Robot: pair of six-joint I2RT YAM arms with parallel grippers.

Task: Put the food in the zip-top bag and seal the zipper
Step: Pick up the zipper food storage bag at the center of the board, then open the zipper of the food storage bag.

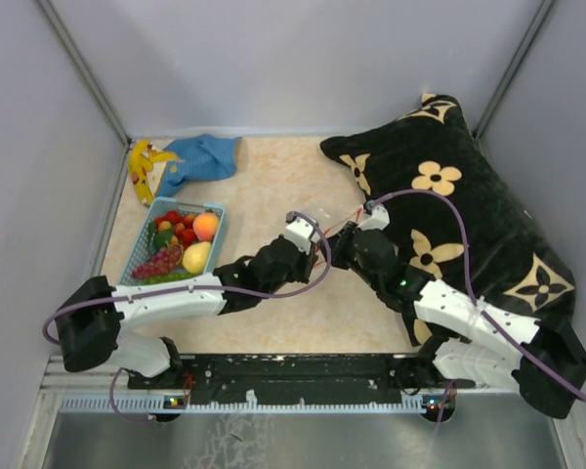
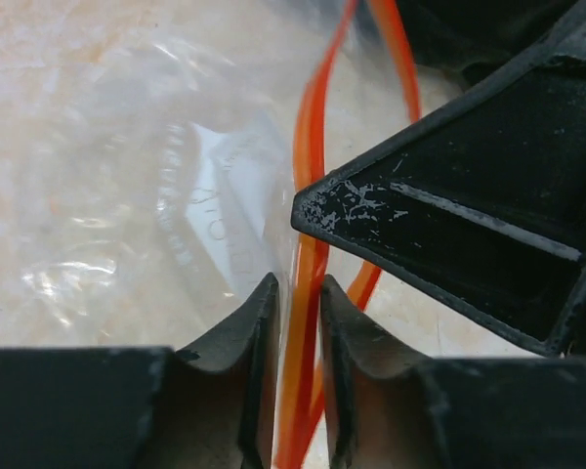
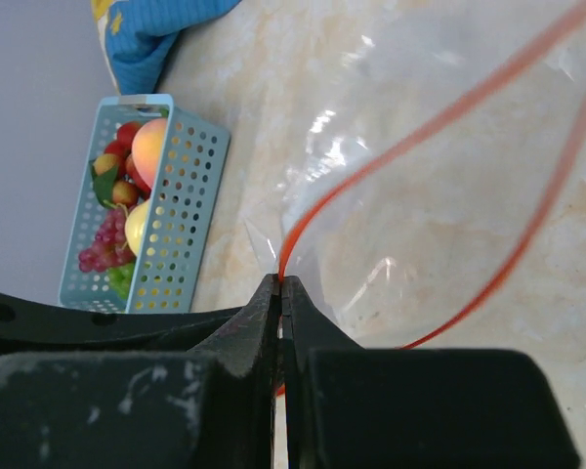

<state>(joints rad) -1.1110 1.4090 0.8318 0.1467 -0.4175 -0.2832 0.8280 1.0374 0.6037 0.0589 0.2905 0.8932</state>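
The clear zip-top bag [image 1: 322, 217] is held up above the table between my two grippers, its mouth open in a loop. My left gripper [image 1: 313, 234] [image 2: 298, 288] has its jaws nearly closed, with one side of the orange-red zipper [image 2: 311, 176] pinched between them. My right gripper [image 1: 340, 242] [image 3: 281, 283] is shut on the zipper [image 3: 420, 122] at the mouth's edge. The bag [image 3: 439, 195] looks empty. The food sits in the light-blue basket [image 1: 137, 252]: peach [image 1: 205, 226], yellow pear [image 1: 196, 257], strawberries [image 1: 176, 223], dark red grapes [image 1: 158, 262], green grapes [image 1: 166, 277].
A blue cloth [image 1: 203, 156] with a yellow and white printed part lies at the back left. A large black cushion with cream flowers [image 1: 459, 195] fills the right side. Grey walls close in the table on three sides.
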